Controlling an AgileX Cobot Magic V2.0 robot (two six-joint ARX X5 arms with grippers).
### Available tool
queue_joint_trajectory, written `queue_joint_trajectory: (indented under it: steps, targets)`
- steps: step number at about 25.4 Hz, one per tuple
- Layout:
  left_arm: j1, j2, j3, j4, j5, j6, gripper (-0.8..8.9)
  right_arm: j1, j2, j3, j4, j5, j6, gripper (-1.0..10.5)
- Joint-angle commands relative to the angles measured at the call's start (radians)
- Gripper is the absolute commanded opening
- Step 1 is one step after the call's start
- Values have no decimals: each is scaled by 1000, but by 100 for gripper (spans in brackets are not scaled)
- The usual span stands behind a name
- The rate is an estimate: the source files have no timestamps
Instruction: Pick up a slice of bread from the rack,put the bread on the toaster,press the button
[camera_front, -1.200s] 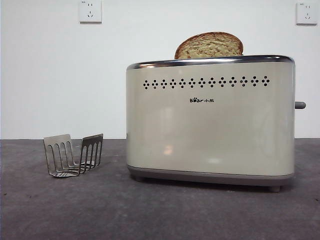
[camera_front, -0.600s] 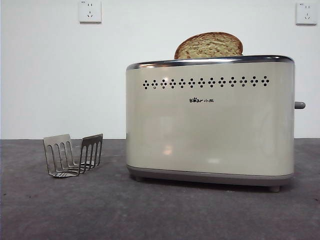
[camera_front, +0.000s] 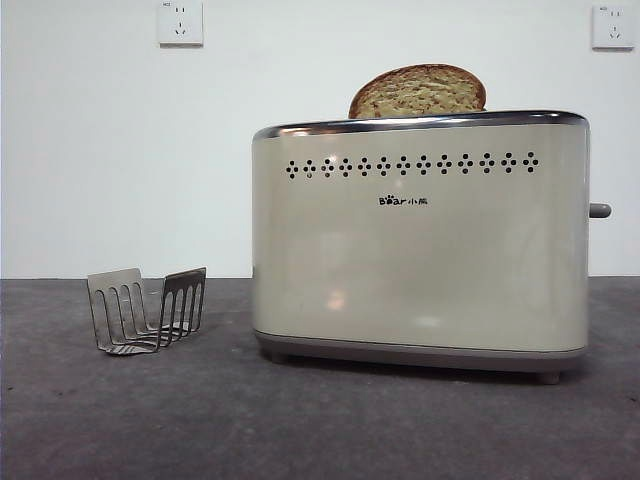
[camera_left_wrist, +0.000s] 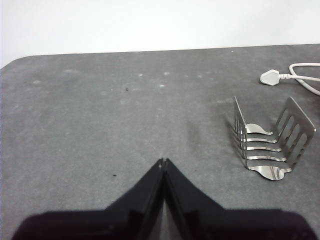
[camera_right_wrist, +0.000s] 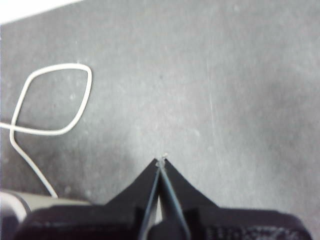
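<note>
The slice of bread (camera_front: 418, 92) stands in the top slot of the cream toaster (camera_front: 420, 240), its rounded top sticking out. The grey button (camera_front: 600, 210) juts from the toaster's right end. The silver rack (camera_front: 147, 309) stands empty on the table left of the toaster; it also shows in the left wrist view (camera_left_wrist: 270, 141). My left gripper (camera_left_wrist: 163, 162) is shut and empty above bare table, apart from the rack. My right gripper (camera_right_wrist: 161, 161) is shut and empty above the table. Neither gripper shows in the front view.
A white plug (camera_left_wrist: 270, 77) and its cable lie beyond the rack. A white cable loop (camera_right_wrist: 52, 100) lies on the dark grey table in the right wrist view. Two white wall sockets (camera_front: 180, 22) sit high on the back wall.
</note>
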Motion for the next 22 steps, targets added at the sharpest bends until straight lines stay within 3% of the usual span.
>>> queue_joint_trajectory:
  steps: [1,5,8,15,17,22]
  targets:
    - [3,2,-10,11,-2,-6,-3,3,5,2,14,1,-4,0]
    - [3,8,-10,11,-2,-6,-3,3,2,2,23,2,-4,0]
    - [3,13,-10,11,-2,-6,-3,14,-49,-1,18,48,-4,0]
    - [3,19,-10,11,-2,-6,-3,175,-398,-84,39,188,-24,0]
    - [3,20,-10,11,-2,-6,-3,210,-517,-191,172,206,-105,0]
    - [3,21,-10,11,-2,-6,-3,219,-719,-509,484,206,-102,0]
